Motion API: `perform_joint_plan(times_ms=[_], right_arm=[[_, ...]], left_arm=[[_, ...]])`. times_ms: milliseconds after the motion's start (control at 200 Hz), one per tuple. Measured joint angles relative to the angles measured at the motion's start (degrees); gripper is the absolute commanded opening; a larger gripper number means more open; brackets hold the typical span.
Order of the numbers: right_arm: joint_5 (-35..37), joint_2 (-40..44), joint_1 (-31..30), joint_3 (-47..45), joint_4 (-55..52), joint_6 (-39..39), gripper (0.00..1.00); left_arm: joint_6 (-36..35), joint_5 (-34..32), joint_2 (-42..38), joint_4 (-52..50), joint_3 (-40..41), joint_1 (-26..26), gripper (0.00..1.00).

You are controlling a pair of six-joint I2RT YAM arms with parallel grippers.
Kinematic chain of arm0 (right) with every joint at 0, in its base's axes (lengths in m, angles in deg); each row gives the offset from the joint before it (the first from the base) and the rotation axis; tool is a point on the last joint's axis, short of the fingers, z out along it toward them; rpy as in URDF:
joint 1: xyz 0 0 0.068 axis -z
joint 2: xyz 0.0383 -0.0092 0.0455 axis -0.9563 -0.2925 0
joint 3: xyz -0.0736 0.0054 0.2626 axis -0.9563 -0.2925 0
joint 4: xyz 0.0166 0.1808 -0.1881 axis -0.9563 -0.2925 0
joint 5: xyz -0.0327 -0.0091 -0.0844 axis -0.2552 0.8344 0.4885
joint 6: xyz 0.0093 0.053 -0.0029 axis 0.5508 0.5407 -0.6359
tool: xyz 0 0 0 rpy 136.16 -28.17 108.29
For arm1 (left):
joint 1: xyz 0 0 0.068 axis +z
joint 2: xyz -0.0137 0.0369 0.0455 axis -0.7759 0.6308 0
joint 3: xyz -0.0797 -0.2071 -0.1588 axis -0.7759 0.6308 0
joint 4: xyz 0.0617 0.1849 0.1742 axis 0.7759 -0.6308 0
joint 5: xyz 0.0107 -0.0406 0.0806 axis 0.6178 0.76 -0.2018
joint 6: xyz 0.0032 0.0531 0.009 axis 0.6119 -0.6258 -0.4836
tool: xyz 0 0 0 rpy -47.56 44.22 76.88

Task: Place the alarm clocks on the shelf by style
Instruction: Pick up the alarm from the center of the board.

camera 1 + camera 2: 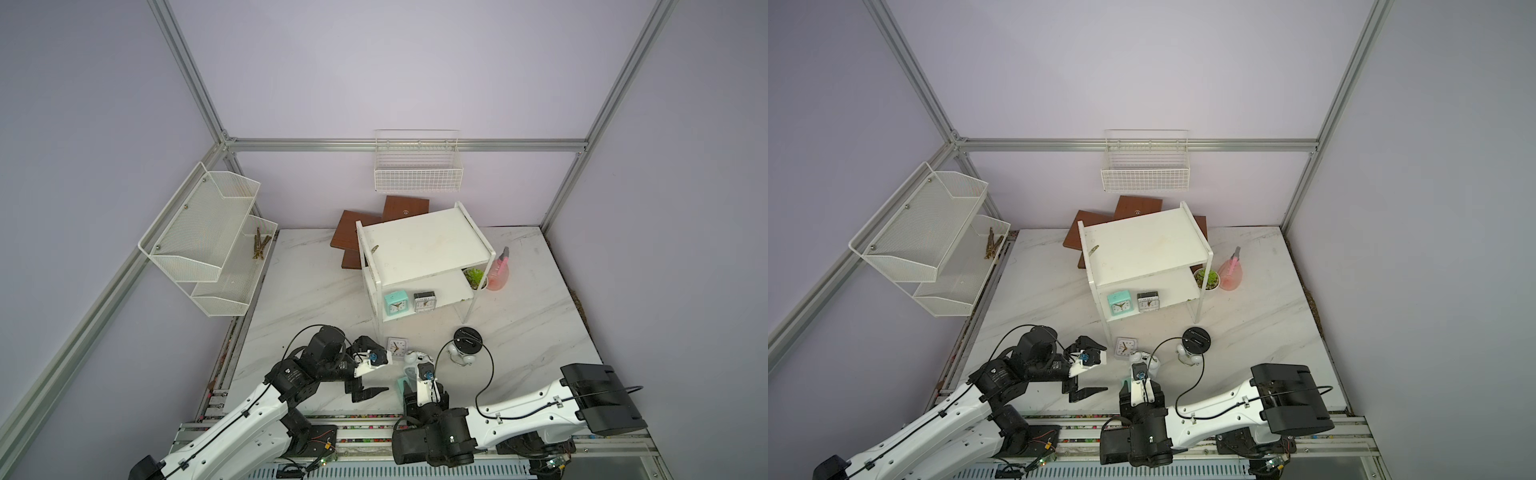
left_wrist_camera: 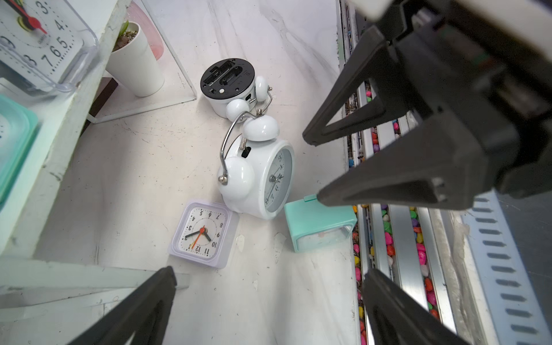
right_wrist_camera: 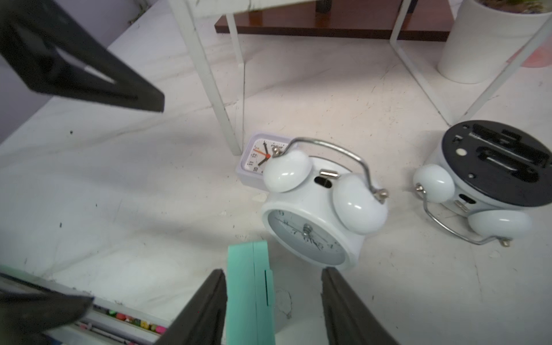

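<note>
- shelf [image 1: 419, 245] lower board holding mint clock [image 1: 395, 303] and grey clock [image 1: 424, 301], faces pointing frontward; top board nearly bare.
- right hand [image 3: 273, 271] standing apart around second mint clock [image 3: 248, 283], which is sitting upright, edge-on to shelf, near counter [image 1: 540, 332] front rim; not clamping.
- left hand [image 1: 384, 370] gaping wide, empty.
- twin-bell clock [image 1: 467, 338] lying back-up; open counter rightward.
</note>
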Motion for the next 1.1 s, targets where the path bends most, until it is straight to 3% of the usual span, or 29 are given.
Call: perform_joint_plan(times_ms=[245, 790, 950, 1100], right_arm=[[-4.8, -5.7, 1.9, 0.6, 8.4, -6.8, 0.64], [-9.3, -7.0, 4.4, -2.0, 16.6, -11.8, 0.33], [-9.7, -6.2, 4.4, -2.5, 17.0, -14.3, 0.30], [-11.0, 0.3, 4.4, -5.2, 17.1, -18.6, 0.29]], left_arm=[[-0.4, 0.0, 1.3, 0.0, 0.0, 0.0, 1.00], [-1.1, 0.7, 2.2, -0.2, 0.0, 0.0, 1.00], [-1.9, 1.1, 2.2, -1.0, 0.0, 0.0, 1.00], [-3.2, 2.3, 2.4, -3.1, 0.0, 0.0, 1.00]])
